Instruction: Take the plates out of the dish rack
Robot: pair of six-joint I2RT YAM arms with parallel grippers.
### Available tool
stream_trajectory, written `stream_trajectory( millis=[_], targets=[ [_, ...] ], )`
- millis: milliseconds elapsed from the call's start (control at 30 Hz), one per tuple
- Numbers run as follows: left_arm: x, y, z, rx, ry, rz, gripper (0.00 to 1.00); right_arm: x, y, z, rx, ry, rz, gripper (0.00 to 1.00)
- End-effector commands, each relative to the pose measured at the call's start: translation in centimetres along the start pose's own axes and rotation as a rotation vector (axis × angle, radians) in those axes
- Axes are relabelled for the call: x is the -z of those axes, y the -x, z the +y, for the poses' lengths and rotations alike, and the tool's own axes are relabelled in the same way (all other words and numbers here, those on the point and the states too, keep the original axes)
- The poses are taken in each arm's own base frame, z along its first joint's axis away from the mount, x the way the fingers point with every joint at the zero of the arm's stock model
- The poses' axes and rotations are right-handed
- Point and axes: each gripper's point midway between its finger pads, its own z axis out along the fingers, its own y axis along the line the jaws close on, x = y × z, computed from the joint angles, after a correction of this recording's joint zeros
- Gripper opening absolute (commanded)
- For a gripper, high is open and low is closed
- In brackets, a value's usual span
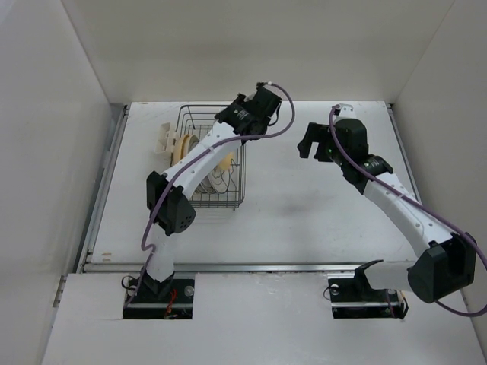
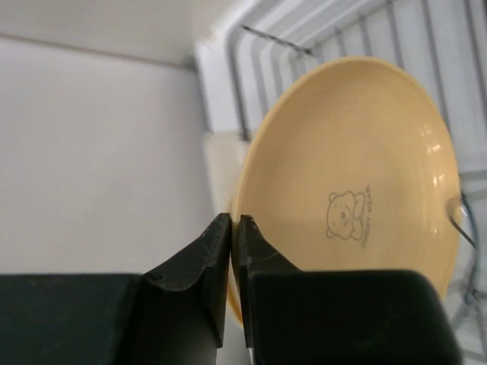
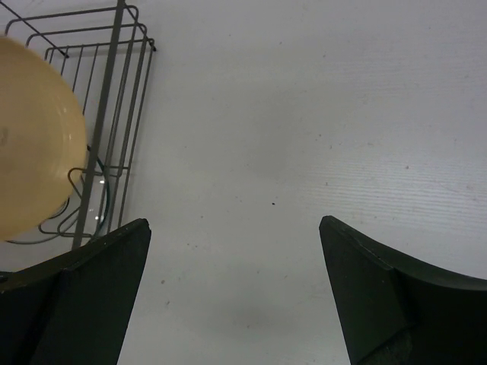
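L gripper (image 2: 234,228) tight on yellow plate (image 2: 350,175) rim, at dish rack (image 1: 196,112); R gripper (image 3: 234,224) wide.

The dish rack (image 1: 215,199) is set on the left half of the table (image 1: 304,220), towards its far edge. One plate (image 2: 350,190) is held over the rack, its rim pinched between the fingers of the left gripper (image 2: 230,220). Other plates (image 1: 217,181) are stood on edge inside the rack. A small slotted stand (image 1: 168,139) is placed just beside the rack's left side. The right gripper (image 1: 308,143), jaws spread wide, is positioned well to the right of the rack, above the table.
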Motion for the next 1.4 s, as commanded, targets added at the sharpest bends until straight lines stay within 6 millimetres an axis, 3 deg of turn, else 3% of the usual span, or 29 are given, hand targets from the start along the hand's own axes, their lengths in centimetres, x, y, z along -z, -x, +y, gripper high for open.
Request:
stream_trajectory(
  millis=[0,133,267,333,367,400,433,467,533,600,733,900,1033,1067,1133,1167,1200,1267,1300,1333,1367],
  targets=[
    [6.8,4.3,12.0,0.207,0.376,-0.194,0.0,1.3,3.5,2.3,-0.02,0.093,-0.087,0.98],
    [8.8,6.0,15.3,0.259,0.441,-0.252,0.0,1.6,3.9,4.8,-0.013,0.226,-0.073,0.98],
    [9.7,6.7,15.7,0.343,0.423,-0.297,0.0,1.5,4.6,7.1,-0.051,0.341,-0.085,0.99],
    [9.5,6.2,14.4,0.44,0.317,-0.316,0.0,1.8,5.1,8.4,-0.087,0.408,-0.093,0.99],
    [8.4,6.6,13.1,0.466,0.172,-0.351,0.0,1.5,5.4,9.0,-0.103,0.44,-0.101,0.99],
    [7.6,5.0,11.1,0.436,0.046,-0.296,0.0,1.0,5.1,9.3,-0.126,0.47,-0.081,0.99],
    [7.6,4.8,10.4,0.507,-0.066,-0.302,0.0,0.8,5.2,9.6,-0.15,0.493,-0.073,0.99],
    [8.3,5.4,7.6,0.591,-0.291,-0.317,0.0,0.7,5.3,10.0,-0.201,0.525,-0.058,0.99],
    [7.2,4.4,6.6,0.65,-0.411,-0.269,0.0,-0.5,4.5,10.3,-0.242,0.579,-0.011,0.99],
    [7.1,3.7,4.0,0.633,-0.543,-0.231,0.0,-1.6,4.0,9.9,-0.287,0.568,0.016,0.99],
    [7.6,3.3,2.2,0.643,-0.705,-0.214,0.0,-3.1,1.8,9.8,-0.338,0.599,0.087,0.99],
    [8.5,2.9,0.9,0.625,-0.778,-0.204,0.0,-3.1,1.5,10.8,-0.359,0.688,0.089,0.96],
    [8.2,2.2,-0.4,0.626,-0.806,-0.162,0.0,-4.9,-0.5,10.6,-0.393,0.675,0.166,0.81],
    [8.3,2.3,-0.5,0.625,-0.815,-0.163,0.0,-5.2,-1.0,10.5,-0.396,0.675,0.183,0.66],
    [8.4,2.3,-0.6,0.624,-0.824,-0.164,0.0,-5.7,-1.9,10.7,-0.398,0.691,0.221,0.47],
    [8.9,2.6,0.1,0.632,-0.823,-0.185,0.0,-5.5,-2.0,10.8,-0.405,0.701,0.232,0.18],
    [8.9,2.6,0.1,0.622,-0.821,-0.189,0.0,-5.9,-2.4,10.7,-0.409,0.694,0.243,0.0],
    [8.8,2.5,0.1,0.606,-0.819,-0.196,0.0,-5.7,-2.0,10.7,-0.418,0.691,0.233,0.0],
    [8.6,2.4,0.3,0.589,-0.802,-0.202,0.05,-5.7,-1.6,10.7,-0.417,0.682,0.216,0.0],
    [8.4,2.1,0.4,0.587,-0.788,-0.191,0.14,-5.5,-1.3,10.6,-0.418,0.674,0.207,0.0],
    [8.3,2.0,1.0,0.582,-0.761,-0.2,0.31,-4.8,-0.7,10.7,-0.414,0.676,0.186,0.0]
  ],
)
